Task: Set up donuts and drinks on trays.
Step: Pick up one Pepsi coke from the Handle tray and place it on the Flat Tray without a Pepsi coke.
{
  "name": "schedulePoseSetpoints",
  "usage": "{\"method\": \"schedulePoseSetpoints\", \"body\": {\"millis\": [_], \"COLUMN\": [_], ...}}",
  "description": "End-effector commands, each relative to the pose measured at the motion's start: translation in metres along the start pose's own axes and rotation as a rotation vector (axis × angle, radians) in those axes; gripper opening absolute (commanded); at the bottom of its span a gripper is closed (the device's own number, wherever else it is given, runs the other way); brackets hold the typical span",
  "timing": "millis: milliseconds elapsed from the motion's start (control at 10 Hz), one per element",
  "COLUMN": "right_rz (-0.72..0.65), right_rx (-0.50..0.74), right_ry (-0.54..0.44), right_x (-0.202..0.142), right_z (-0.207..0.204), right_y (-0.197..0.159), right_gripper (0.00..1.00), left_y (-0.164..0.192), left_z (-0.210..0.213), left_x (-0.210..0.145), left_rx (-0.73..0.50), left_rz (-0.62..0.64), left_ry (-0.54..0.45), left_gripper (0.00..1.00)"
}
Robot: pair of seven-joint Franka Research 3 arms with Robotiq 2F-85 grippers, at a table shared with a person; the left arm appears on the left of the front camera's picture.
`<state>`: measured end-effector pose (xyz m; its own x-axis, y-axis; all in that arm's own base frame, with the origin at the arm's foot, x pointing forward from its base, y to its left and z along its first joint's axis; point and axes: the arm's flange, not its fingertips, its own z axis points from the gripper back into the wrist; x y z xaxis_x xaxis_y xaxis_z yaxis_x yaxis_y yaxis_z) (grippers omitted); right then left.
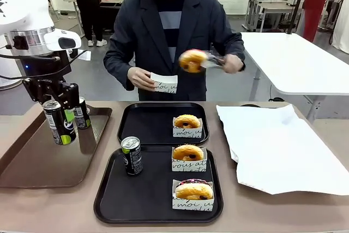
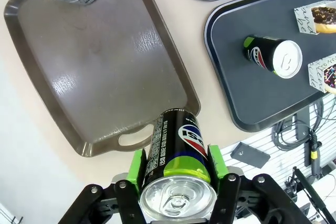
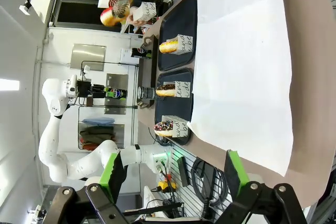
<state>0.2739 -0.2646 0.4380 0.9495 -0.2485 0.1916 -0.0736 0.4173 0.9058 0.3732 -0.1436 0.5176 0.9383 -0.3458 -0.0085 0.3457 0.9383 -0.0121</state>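
The drink can (image 1: 59, 123) in question hangs upright, long axis vertical and silver top uppermost, pinched at its upper part between the green pads of the left hand (image 1: 57, 105). It appears clear of the brown tray (image 1: 32, 162) beneath it. In the left wrist view, the can (image 2: 178, 150) runs straight along the fingers.

From this can, in the front view, the far black tray (image 1: 147, 124) lies at about 3 o'clock. Its left half is bare, and a sleeved donut (image 1: 187, 121) sits on its right half. The near black tray (image 1: 147, 195), at about 4 o'clock, already carries a can (image 1: 131, 155) and two donuts. The far tray therefore looks like the one lacking a drink. Getting it there would be a sideways carry to the right with the can kept upright.

A second can (image 1: 82, 114) stands on the brown tray just behind the held one.

The left arm is the nearer one by far. The right hand (image 3: 173, 161) is spread wide, holding nothing, over the tabletop by the white paper sheet (image 3: 247, 66).

At about 2 o'clock the person holds another donut (image 1: 192, 60) in tongs above a paper sleeve (image 1: 164, 83).
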Motion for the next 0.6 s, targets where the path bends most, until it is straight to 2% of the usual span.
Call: {"method": "schedulePoseSetpoints", "body": {"millis": [0, 100, 200, 400, 500], "right_rz": [0.018, 0.018, 0.018, 0.018, 0.018], "right_rx": [0.026, 0.026, 0.026, 0.026, 0.026], "right_ry": [-0.018, -0.018, -0.018, -0.018, -0.018], "right_x": [0.001, 0.001, 0.001, 0.001, 0.001], "right_z": [0.000, 0.000, 0.000, 0.000, 0.000], "right_y": [0.001, 0.001, 0.001, 0.001, 0.001], "right_gripper": [1.00, 1.00, 1.00, 1.00, 1.00], "left_y": [0.000, 0.000, -0.008, -0.027, -0.034], "left_z": [0.004, 0.000, 0.002, -0.001, 0.002], "left_x": [-0.002, 0.000, 0.020, 0.068, 0.094], "left_rx": [0.000, 0.000, 0.010, 0.047, -0.027], "left_rz": [-0.015, 0.000, -0.035, -0.029, 0.000], "left_ry": [-0.019, 0.000, -0.023, -0.053, -0.044], "left_gripper": [0.58, 0.58, 0.58, 0.58, 0.58]}}
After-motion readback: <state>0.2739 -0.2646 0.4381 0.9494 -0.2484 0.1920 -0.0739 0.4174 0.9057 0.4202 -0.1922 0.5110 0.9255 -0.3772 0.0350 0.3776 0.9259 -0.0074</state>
